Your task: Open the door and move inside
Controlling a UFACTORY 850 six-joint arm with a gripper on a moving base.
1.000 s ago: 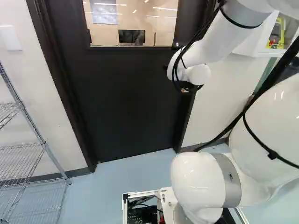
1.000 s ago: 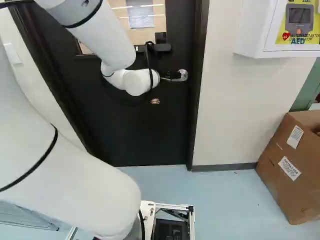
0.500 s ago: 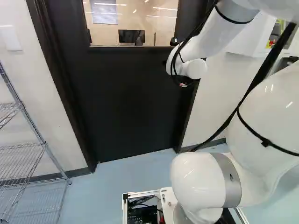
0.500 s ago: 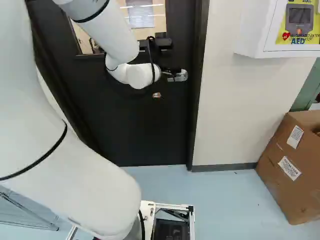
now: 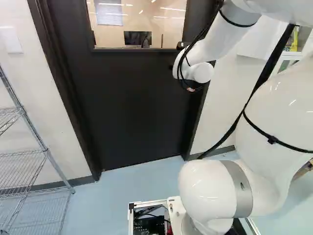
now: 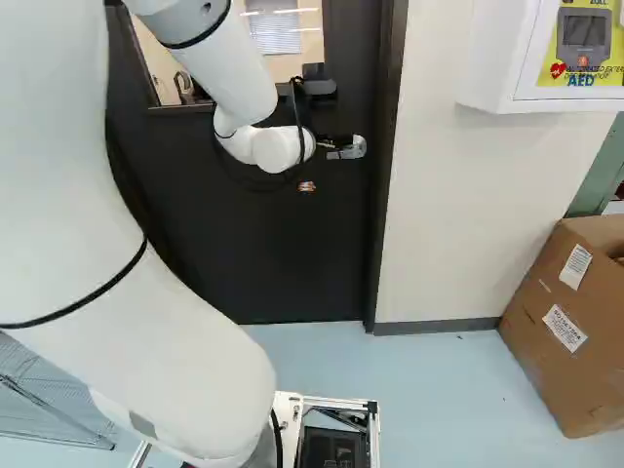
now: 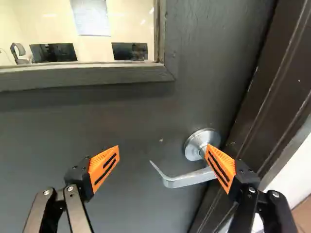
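In the left base view, a black door (image 5: pixel 132 107) with a rectangular glass window (image 5: pixel 137 24) stands shut in its dark brown frame (image 5: pixel 69 93). A jointed white robot arm (image 5: pixel 210 49) fills the right side, its wrist at upper center-right, before the door's edge. A silver wire shelving unit (image 5: pixel 27 152) lines the left edge, above a pale blue floor (image 5: pixel 117 196).

In the right base view, the arm sweeps from lower left to upper center, where its black two-fingered gripper (image 6: pixel 333 143) reaches the door's silver lever handle (image 6: pixel 351 148), right of upper center. A white wall cabinet (image 6: pixel 492 58) with a yellow panel hangs at upper right; a brown cardboard box (image 6: pixel 546 351) sits on the floor at lower right.

In the wrist view, the gripper (image 7: pixel 163 149) spreads its orange-padded fingers wide, gripping nothing. The handle's free tip lies between them, while one orange pad (image 7: pixel 221 167) overlaps the handle's rounded mount; whether they touch cannot be told. The window lies ahead, beyond the other finger.
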